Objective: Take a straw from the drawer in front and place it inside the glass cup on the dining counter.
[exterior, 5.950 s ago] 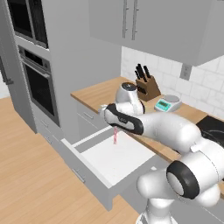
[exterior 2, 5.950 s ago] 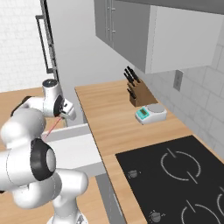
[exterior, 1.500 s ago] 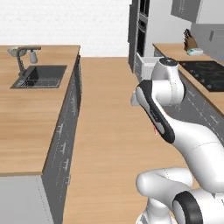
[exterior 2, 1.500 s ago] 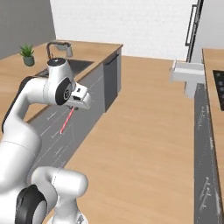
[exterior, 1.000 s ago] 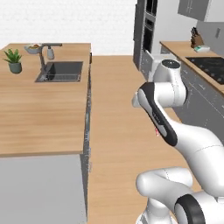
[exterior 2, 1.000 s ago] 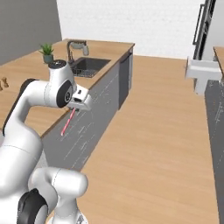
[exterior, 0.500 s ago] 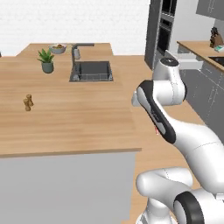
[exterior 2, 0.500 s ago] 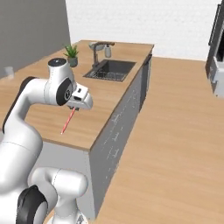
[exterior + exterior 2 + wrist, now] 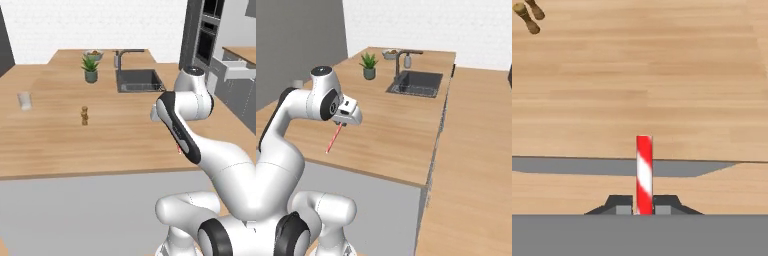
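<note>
The red-pink striped straw (image 9: 333, 139) hangs slanting down from my gripper (image 9: 342, 122), which is shut on its upper end over the near edge of the dining counter (image 9: 391, 130). In the hand view the straw (image 9: 644, 172) rises between the two dark fingertips (image 9: 619, 203) of the gripper (image 9: 644, 205), with the counter's front edge just beyond. The glass cup (image 9: 25, 100) stands far left on the dining counter (image 9: 65, 140), well away from the gripper; it appears as a small pale shape (image 9: 297, 83) in the right base view. The open drawer (image 9: 240, 70) is behind at the far right.
Two small brown shakers (image 9: 84, 115) stand mid-counter, also at the hand view's top left (image 9: 527, 17). A potted plant (image 9: 90, 70), a dark sink (image 9: 140, 80) with a faucet (image 9: 402, 59) and a bowl (image 9: 93, 53) lie farther back. Wooden floor runs right of the island.
The whole scene has swung as the base moved: the island counter now lies closer and more square in front, and the cup has come into view. The straw stays gripped.
</note>
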### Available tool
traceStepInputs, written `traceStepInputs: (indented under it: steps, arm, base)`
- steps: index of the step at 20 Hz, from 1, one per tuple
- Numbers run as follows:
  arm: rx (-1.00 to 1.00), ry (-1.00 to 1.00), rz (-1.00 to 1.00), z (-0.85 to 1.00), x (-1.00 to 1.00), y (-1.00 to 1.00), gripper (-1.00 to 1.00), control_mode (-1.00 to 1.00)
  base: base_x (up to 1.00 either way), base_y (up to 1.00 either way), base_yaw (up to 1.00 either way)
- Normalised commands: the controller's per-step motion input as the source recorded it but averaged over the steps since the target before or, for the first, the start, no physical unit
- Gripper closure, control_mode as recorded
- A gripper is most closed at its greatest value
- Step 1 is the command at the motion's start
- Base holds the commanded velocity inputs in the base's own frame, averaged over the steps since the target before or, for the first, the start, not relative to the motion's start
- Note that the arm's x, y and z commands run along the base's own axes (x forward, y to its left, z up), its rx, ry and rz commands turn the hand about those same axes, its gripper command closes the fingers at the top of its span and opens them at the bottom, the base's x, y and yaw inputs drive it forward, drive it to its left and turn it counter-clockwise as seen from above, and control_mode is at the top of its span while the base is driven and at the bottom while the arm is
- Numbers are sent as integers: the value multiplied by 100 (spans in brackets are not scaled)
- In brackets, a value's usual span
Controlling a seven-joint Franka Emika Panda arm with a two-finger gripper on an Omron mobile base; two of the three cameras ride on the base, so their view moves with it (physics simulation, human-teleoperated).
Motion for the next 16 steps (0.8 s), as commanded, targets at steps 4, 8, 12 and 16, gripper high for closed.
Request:
traceStepInputs:
  steps: [4,8,12,16]
  arm:
    - [0,0,0,0,0,0,100,100]
    - [0,0,0,0,0,0,100,100]
    - [0,0,0,0,0,0,100,100]
    - [0,0,0,0,0,0,100,100]
  base:
    - [-3,100,0]
    - [-3,100,0]
    - [-1,100,0]
    - [0,100,-1]
